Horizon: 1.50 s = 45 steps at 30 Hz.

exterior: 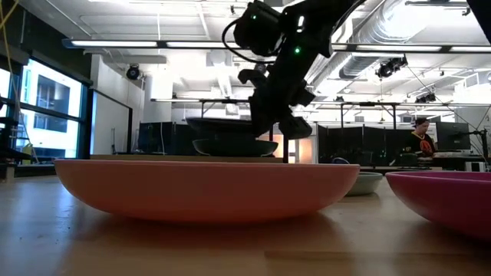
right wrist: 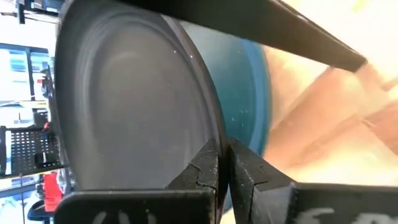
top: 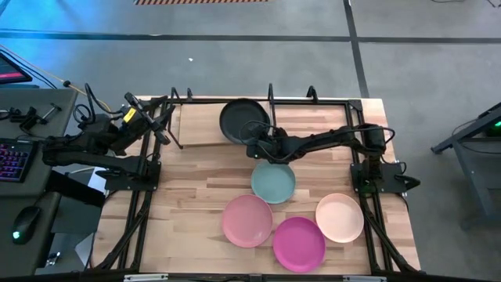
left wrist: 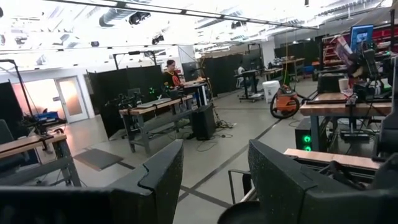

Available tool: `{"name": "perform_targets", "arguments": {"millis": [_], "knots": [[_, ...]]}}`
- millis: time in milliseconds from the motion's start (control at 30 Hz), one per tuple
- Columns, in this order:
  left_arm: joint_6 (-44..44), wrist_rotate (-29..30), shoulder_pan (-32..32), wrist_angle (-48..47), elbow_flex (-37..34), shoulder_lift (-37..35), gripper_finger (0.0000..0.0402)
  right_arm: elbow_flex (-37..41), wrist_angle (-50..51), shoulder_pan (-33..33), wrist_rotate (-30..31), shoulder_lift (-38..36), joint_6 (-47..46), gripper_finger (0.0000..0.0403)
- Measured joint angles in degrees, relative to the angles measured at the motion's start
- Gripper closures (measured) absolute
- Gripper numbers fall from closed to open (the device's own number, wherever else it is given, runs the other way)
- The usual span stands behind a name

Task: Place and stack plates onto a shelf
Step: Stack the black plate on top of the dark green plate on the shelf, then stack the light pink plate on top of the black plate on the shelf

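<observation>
The dark grey plate (top: 244,119) sits over the shelf (top: 200,127), a light-wood board with black rods at the table's far side. My right gripper (top: 261,146) is shut on that plate's near rim. The dark teal plate (right wrist: 252,93) lies right under it and rests on the board in the low view (exterior: 234,147). The light teal (top: 273,182), light pink (top: 247,221), magenta (top: 299,243) and cream (top: 340,217) plates lie flat on the tabletop. My left gripper (top: 159,119) waits open at the shelf's left end, holding nothing. My right gripper (right wrist: 222,152) pinches the dark grey plate's rim (right wrist: 205,134) on the side toward the table's near right. One finger lies on the hollow upper face and the other under it, between the grey and teal plates. The plate (exterior: 222,123) hangs roughly level just above the dark teal one.
Upright black dividers (top: 271,92) rise along the shelf's far edge, close to the held plate. The shelf board left of the plates is bare wood (top: 196,117). The right arm (top: 329,141) stretches across the table above the light teal plate. Arm bases flank the table left and right.
</observation>
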<state>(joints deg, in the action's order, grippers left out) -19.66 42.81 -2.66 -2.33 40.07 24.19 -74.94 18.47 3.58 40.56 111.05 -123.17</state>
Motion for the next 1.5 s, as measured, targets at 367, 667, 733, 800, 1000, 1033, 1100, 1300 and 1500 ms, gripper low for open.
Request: {"name": "perform_targets", "arguments": {"millis": [367, 667, 733, 800, 1000, 1033, 1100, 1300, 1500], "knots": [[0.0, 0.0, 0.0, 0.0, 0.0, 0.0, 0.0234, 0.0, 2.0, 1.4, 1.0, 0.0, 0.6, 0.0381], [-3.1, 0.1, 0.0, 0.0, 0.0, 0.0, 0.0234, 0.0, 1.8, 1.4, 1.9, -0.1, 1.3, 0.0284], [-3.2, 0.1, 0.0, 0.0, 0.0, 0.0, 0.0234, 0.0, 1.8, 1.4, 2.3, -0.6, 1.7, 0.0267], [-3.1, 0.1, 0.0, 0.0, 0.0, 0.0, 0.0234, 0.0, 1.7, 1.4, 3.0, -1.5, 3.1, 0.0254], [-3.1, 0.1, 0.0, 0.0, 0.0, 0.0, 0.0234, 0.0, 4.4, 1.4, 0.7, -4.6, 8.6, 0.0238], [-3.1, 0.1, 0.0, 0.0, 0.0, 0.0, 0.0234, 0.0, 5.3, 1.4, 0.2, -4.9, 8.5, 0.0238], [-3.1, 0.1, 0.0, 0.0, 0.0, 0.0, 0.0234, 0.0, 6.5, 1.4, -0.5, -5.6, 8.2, 0.0238], [-3.1, 1.2, 0.0, 0.0, 0.0, 0.0, 0.0234, 0.0, 7.1, 0.6, 0.9, -7.8, 11.4, 0.0238], [-0.1, -0.2, 0.0, -1.0, 0.0, 0.0, 0.0234, 0.0, 6.3, -1.2, -0.6, -11.0, 22.8, 0.0238]]}}
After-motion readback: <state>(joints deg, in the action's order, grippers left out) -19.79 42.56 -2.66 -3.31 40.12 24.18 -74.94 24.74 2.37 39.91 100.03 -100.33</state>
